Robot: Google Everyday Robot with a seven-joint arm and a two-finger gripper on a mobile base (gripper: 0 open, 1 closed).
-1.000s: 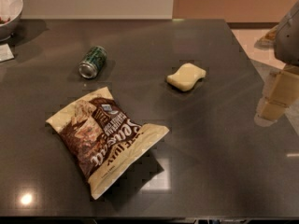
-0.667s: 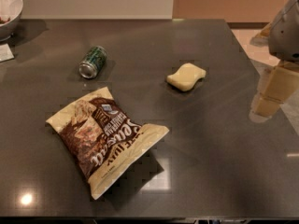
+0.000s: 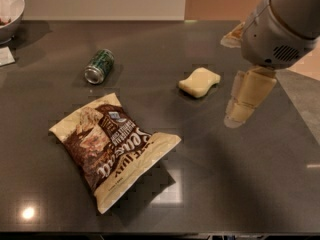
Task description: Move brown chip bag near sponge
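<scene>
Claw (image 3: pixel 236 117) hung empty just right of the sponge (image 3: pixel 199 81), fully open. Brown chip bag (image 3: pixel 112 146) lay untouched on the table (image 3: pixel 260 184), so probably mid-approach.

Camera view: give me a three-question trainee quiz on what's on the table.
1. True or false: the brown chip bag touches the sponge.
2. What lies on its side, left of the sponge in the image? A) green drink can B) mug C) bottle
3. Fill in: the gripper hangs over the table, on the image-____ side of the sponge.
Key: 1 false; 2 A; 3 right.
</scene>
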